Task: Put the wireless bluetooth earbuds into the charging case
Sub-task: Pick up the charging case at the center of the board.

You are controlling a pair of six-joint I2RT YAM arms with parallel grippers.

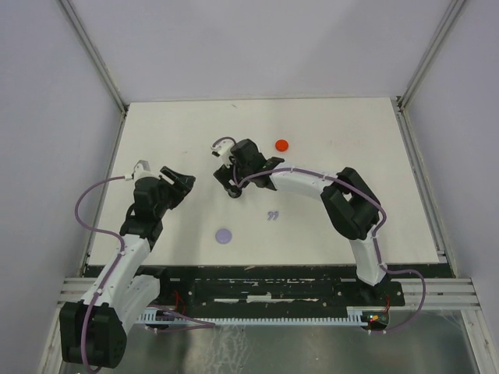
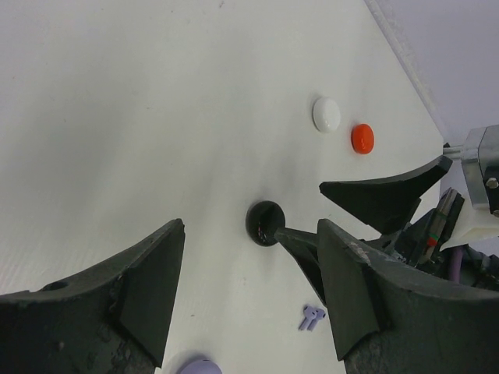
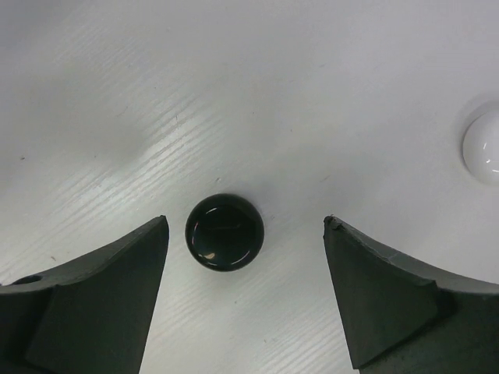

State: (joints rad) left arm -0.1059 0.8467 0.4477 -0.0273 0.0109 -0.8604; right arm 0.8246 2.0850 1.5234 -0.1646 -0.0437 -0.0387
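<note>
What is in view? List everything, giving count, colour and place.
black round case: one, black, mid-table, between the right claw's fingers
white round case: one, white, beyond the black one, beside the red
red round case: one, red, far centre
lavender round case: one, lavender, near centre
earbuds: two, lavender, side by side, right of the lavender case
table: one, white
left claw: one, black, open, empty, left of centre
right claw: one, black, open, astride the black case
</note>
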